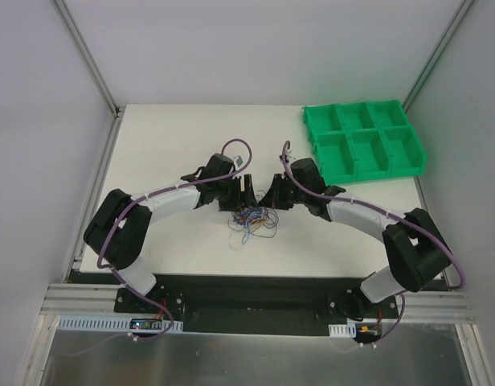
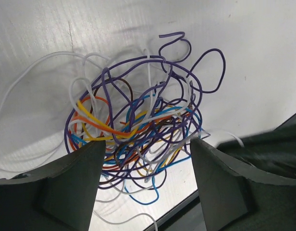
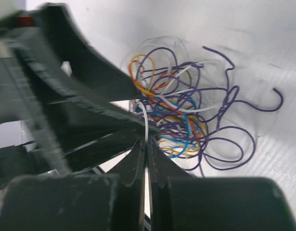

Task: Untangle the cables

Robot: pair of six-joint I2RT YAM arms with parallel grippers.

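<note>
The cables [image 1: 253,219] lie in one tangled heap of thin purple, blue, orange, yellow and white wires on the white table, between both grippers. My left gripper [image 1: 246,191] hangs over the heap, open and empty; in the left wrist view [image 2: 145,147] its jaws straddle the tangle [image 2: 138,125]. My right gripper [image 1: 273,195] is shut on a single white wire [image 3: 146,122] that rises from the heap [image 3: 186,120] into its fingertips [image 3: 147,140]. The left gripper's black body fills the left of the right wrist view.
A green compartment bin [image 1: 364,141] stands at the table's back right. Loose white wire ends [image 2: 37,67] trail out from the heap to the left. Grey walls enclose the table [image 1: 175,137] at left, right and back.
</note>
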